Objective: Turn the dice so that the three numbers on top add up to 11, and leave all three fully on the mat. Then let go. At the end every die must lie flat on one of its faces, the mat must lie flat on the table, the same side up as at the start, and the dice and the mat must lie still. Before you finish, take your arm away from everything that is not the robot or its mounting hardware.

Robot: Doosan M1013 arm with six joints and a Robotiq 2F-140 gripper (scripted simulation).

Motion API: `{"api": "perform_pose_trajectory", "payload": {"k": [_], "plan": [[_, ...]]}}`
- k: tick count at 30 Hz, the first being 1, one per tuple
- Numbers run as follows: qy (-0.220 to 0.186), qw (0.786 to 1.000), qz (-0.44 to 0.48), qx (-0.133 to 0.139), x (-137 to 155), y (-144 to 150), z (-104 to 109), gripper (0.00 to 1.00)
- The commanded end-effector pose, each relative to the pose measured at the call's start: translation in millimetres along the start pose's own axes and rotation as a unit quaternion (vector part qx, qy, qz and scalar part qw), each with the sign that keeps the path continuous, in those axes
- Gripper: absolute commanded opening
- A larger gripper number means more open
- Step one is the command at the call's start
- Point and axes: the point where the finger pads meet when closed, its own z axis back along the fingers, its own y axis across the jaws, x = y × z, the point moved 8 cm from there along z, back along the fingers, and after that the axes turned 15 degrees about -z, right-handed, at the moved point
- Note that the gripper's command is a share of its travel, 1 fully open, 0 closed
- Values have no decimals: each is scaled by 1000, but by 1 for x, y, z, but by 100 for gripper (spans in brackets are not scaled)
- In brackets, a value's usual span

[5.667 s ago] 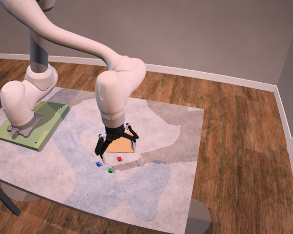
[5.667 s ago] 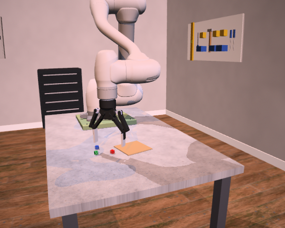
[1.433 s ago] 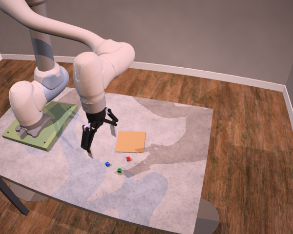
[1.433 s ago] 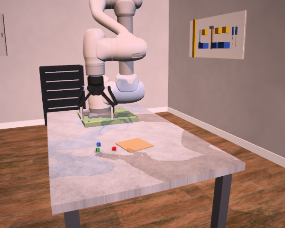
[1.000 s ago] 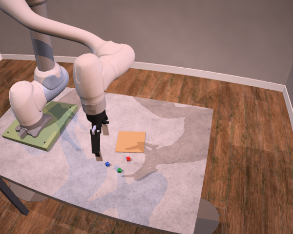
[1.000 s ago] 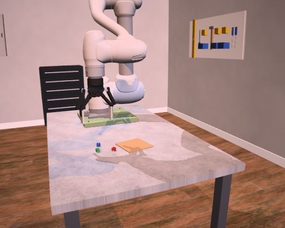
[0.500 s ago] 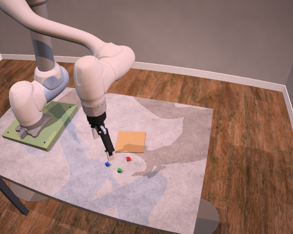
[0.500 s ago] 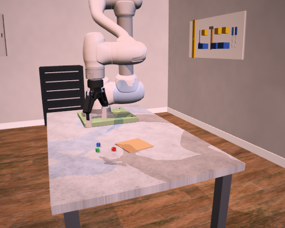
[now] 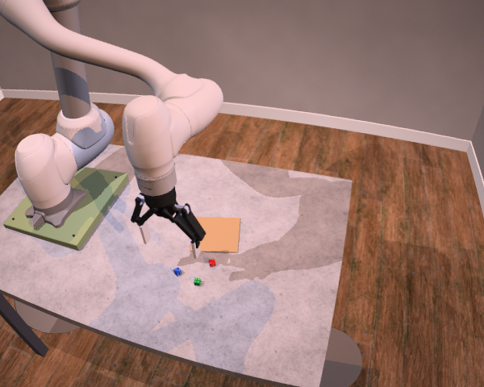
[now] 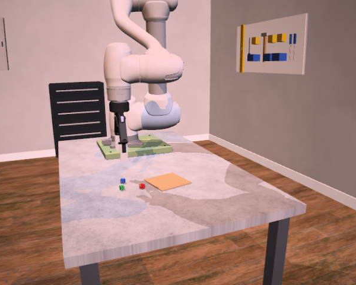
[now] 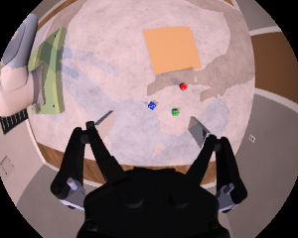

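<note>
Dice (image 9: pixel 212 263) (image 10: pixel 142 186) (image 11: pixel 183 86) off mat, pincer's spread (image 9: pixel 169 241) (image 10: pixel 121 158) (image 11: pixel 151 124) hidden in exterior

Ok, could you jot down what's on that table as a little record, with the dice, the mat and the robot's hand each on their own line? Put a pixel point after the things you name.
red die: on the table, nearest the mat (image 9: pixel 211 263) (image 10: pixel 142 186) (image 11: pixel 183 86)
blue die: on the table, off the mat (image 9: pixel 177 271) (image 10: pixel 122 180) (image 11: pixel 152 105)
green die: on the table, off the mat (image 9: pixel 197 281) (image 10: pixel 121 187) (image 11: pixel 175 112)
mat: orange, flat on the table (image 9: pixel 220 235) (image 10: pixel 167 181) (image 11: pixel 173 50)
gripper: open, holding nothing, above the table (image 9: pixel 170 245) (image 11: pixel 151 121)
numbers on top: too small to read
dice on mat: none
</note>
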Motion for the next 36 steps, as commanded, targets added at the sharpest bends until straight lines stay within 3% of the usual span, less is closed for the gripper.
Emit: {"api": "perform_pose_trajectory", "payload": {"k": [1, 9, 11, 15, 20, 24, 29, 30, 36], "plan": [[6, 997, 83, 0, 0, 0, -4, 100], [6, 969, 249, 1, 0, 0, -9, 100], [5, 951, 310, 1, 0, 0, -10, 100], [5, 938, 345, 1, 0, -1, -11, 100], [5, 894, 448, 2, 0, -1, -14, 100], [5, 875, 484, 2, 0, -1, -15, 100], [5, 870, 493, 2, 0, -1, -15, 100], [5, 870, 493, 2, 0, -1, -15, 19], [5, 870, 493, 2, 0, -1, -15, 19]]}}
